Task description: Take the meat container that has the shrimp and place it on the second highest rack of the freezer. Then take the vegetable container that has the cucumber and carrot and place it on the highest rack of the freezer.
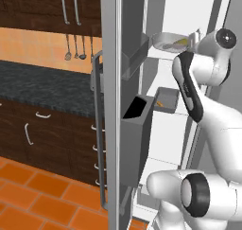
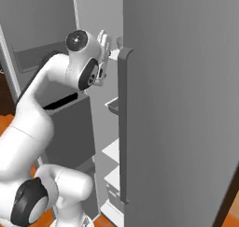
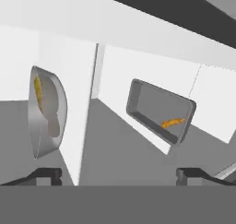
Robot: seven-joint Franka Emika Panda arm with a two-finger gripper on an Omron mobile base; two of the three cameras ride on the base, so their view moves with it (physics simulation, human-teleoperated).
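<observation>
My gripper is spread wide, empty. Veg bowl w/ cucumber+carrot sits on top rack, shrimp tray on rack below. Risk: backing out, wrist clips bowl rim, drags it off.

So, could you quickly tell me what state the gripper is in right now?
Gripper: open, holding nothing.

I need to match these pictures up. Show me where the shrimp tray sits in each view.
Left base view: shrimp tray right of centre, inside the freezer beyond the door bin.
Right base view: probably the dark grey edge just left of the door handle, mid-height.
Hand view: right of centre, shrimp inside.
Shared landmark: the vegetable bowl.
</observation>
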